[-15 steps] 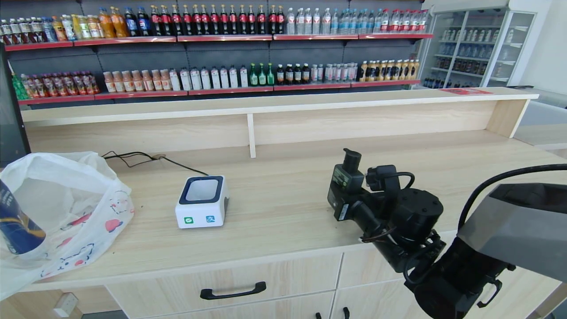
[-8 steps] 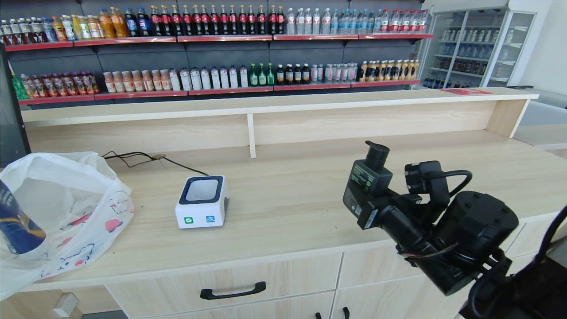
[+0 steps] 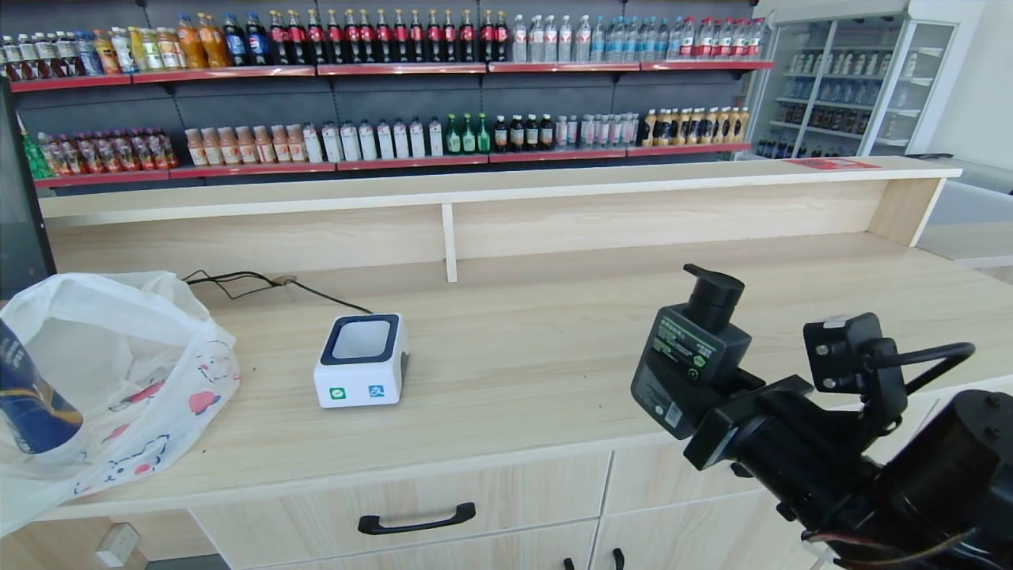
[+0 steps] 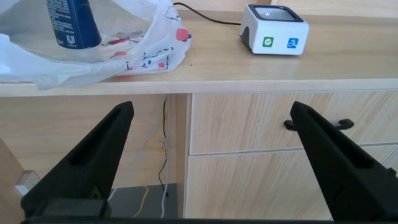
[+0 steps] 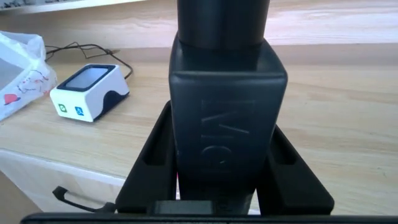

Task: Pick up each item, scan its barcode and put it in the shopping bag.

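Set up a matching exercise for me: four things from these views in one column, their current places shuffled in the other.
1. black bottle
2. scanner
3. blue container
4. left gripper

a. inside the shopping bag
b. low in front of the drawers, jaws open
c. clamped in the right gripper
d. standing on the counter

Pairs: 1-c, 2-d, 3-a, 4-b

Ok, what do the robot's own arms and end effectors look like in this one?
Both are matte black. The left end effector has two long, flat, tapering fingers. The right end effector has similar black fingers on a rounded arm, which carries a boxy wrist module with a looped black cable.
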Available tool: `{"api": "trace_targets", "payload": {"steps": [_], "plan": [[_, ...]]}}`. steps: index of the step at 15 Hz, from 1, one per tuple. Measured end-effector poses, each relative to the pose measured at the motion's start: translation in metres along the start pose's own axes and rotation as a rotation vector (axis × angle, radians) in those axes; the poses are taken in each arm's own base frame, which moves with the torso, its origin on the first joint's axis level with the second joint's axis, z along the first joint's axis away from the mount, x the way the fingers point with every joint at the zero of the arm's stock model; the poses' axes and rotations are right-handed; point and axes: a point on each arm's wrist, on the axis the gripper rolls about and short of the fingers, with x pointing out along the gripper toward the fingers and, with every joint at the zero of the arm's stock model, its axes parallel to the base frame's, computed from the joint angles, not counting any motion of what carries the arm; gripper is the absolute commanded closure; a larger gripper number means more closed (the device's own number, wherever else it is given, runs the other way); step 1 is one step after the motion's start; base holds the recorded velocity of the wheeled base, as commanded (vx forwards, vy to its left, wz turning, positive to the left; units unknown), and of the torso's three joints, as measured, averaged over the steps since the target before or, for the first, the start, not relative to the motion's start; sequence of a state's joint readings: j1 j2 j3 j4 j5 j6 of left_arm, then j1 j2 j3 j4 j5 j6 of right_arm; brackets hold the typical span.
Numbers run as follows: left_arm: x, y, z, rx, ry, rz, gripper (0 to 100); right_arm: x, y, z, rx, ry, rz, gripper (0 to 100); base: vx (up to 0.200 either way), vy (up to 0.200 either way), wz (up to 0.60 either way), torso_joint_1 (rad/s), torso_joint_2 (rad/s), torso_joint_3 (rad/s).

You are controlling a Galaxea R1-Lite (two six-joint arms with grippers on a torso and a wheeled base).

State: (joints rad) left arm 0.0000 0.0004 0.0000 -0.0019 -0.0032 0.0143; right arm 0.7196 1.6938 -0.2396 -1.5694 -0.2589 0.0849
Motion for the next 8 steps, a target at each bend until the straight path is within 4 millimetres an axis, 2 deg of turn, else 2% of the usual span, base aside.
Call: {"api": "trace_targets", "payload": {"steps": [2,4,8], "plan": [[0.0,0.0,0.0,0.0,0.001,0.0,0,-0.009,0.001,0.006,0.033,-0.014,0.033,100,0.0,0.0,0.0,0.0,0.0,0.0],[0.0,0.0,0.0,0.0,0.0,-0.001,0,-0.013,0.004,0.016,0.113,-0.047,0.137,100,0.0,0.0,0.0,0.0,0.0,0.0],[0.0,0.0,0.0,-0.004,0.0,0.0,0,-0.014,0.013,0.027,0.132,-0.054,0.452,100,0.0,0.0,0.0,0.0,0.0,0.0]]}}
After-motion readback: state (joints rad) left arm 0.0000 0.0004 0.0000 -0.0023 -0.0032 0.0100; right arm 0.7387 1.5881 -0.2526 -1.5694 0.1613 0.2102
